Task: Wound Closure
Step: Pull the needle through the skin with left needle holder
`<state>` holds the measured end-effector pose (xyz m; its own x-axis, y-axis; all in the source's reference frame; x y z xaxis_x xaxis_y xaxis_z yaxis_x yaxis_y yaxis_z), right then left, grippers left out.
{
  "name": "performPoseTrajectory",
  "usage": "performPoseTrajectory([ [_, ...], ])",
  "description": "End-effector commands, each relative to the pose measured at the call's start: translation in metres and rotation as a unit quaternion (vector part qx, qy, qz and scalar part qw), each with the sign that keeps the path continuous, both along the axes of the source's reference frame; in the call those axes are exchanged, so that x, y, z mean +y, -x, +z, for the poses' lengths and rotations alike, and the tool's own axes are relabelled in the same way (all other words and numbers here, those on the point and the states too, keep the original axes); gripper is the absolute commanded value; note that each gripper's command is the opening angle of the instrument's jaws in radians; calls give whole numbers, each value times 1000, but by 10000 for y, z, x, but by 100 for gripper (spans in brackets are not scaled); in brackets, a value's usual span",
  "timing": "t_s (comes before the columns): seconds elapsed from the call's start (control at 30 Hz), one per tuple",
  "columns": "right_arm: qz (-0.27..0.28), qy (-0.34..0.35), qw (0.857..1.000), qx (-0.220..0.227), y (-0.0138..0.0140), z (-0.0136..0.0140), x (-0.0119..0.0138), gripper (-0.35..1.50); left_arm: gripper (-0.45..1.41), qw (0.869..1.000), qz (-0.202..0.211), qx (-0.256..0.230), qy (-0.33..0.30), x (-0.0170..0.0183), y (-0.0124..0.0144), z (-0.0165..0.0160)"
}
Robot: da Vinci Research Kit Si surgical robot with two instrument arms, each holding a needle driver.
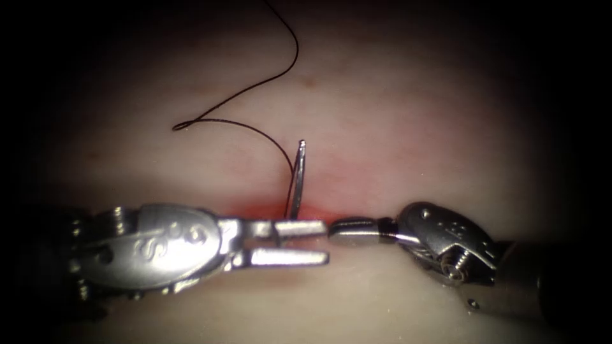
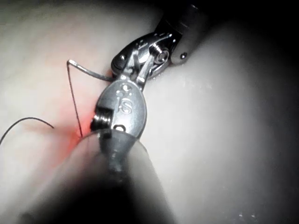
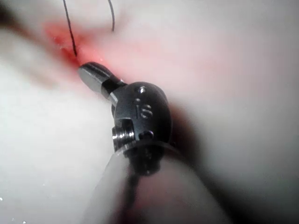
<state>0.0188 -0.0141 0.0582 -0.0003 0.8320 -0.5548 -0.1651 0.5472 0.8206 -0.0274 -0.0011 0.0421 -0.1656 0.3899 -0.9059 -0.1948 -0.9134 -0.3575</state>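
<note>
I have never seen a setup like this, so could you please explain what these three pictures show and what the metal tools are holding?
This is a surgical practice robot stitching a cut in pork belly, the tissue. The endoscope view looks down on the wound; the other two views ride on each arm. The left tool has its jaws open and holds nothing. The right tool has its jaws closed, empty. The curved needle stands upright out of the reddened cut, between the tools. Dark thread trails from it across the tissue.

Both tools are polished silver steel: the left tool [image 1: 299,243] has slim flat jaws, the right tool [image 1: 354,230] a rounded, screw-studded wrist.
</note>
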Motion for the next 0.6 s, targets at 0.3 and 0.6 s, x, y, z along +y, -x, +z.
performPoseTrajectory([
  [0.3,8,-16,1000,6,-3,-3,8,56,-45,992,-10,52,117,-15,13,52],
  [0.6,40,-157,987,6,-3,-24,43,36,-45,968,-9,103,230,-58,14,98],
])
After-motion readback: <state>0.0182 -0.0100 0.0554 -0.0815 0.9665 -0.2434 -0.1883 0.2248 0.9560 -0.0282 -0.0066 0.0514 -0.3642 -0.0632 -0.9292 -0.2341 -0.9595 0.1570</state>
